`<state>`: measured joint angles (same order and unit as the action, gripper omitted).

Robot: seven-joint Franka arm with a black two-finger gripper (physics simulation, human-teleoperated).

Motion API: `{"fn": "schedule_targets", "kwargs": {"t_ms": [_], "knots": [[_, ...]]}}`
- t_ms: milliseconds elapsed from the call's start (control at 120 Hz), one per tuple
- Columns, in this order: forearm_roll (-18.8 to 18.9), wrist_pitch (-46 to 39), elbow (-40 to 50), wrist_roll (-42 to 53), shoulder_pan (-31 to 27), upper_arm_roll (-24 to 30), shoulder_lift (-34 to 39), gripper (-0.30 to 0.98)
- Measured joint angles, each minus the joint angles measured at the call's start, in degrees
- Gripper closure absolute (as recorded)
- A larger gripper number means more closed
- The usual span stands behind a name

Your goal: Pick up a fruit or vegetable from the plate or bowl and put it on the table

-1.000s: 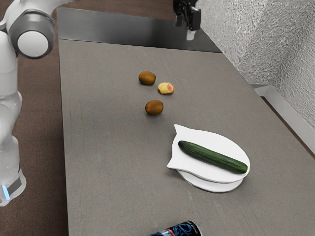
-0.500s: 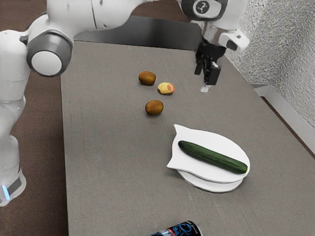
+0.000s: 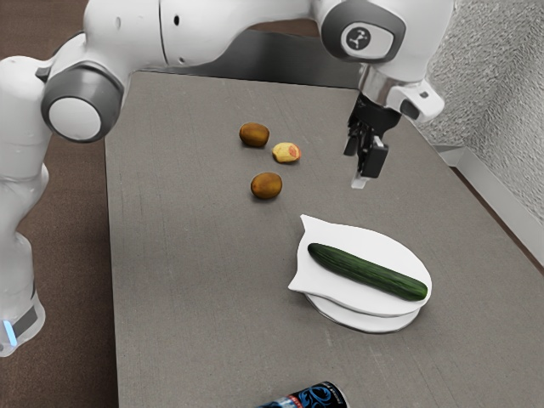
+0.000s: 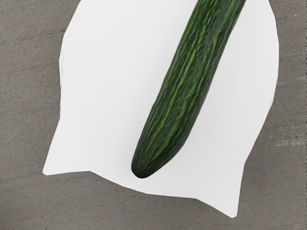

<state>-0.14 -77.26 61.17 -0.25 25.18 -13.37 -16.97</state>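
Observation:
My gripper hangs open above the table in the exterior view, higher than the plate and off toward its far side, with nothing between its fingers. A long dark green cucumber lies across a white plate with two pointed corners. From the wrist camera, the cucumber runs diagonally over the plate, its rounded end near the edge between the two points.
On the grey table are two brown kiwis and a small yellow-red fruit, off toward the exterior view's left from the gripper. A dark can lies at the near edge of that view. A textured wall stands at the exterior view's right.
From the far end of the table, my arm has swung in toward the plate, and the hand hangs lower and nearer to it. Cucumber, plate and fruits have stayed put.

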Motion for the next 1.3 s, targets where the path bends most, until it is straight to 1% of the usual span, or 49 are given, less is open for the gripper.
{"fn": "schedule_targets", "kwargs": {"t_ms": [208, 392, 517, 783, 1017, 1300], "knots": [[-0.5, -8.5, 9.5, 0.2, 0.5, 0.2, -0.1, 0.00], [-1.1, -16.3, 14.6, 2.0, 0.8, 1.1, -0.1, 0.00], [-1.3, -19.9, 17.6, 3.6, 0.8, 1.5, -0.1, 0.00], [-2.3, -22.9, 18.9, 6.3, -0.1, 1.4, -0.9, 0.00], [-3.3, -24.9, 18.9, 8.0, -0.1, 1.4, -3.4, 0.00], [-3.6, -26.9, 20.1, 9.3, -0.1, 1.5, -5.3, 0.00]]}}
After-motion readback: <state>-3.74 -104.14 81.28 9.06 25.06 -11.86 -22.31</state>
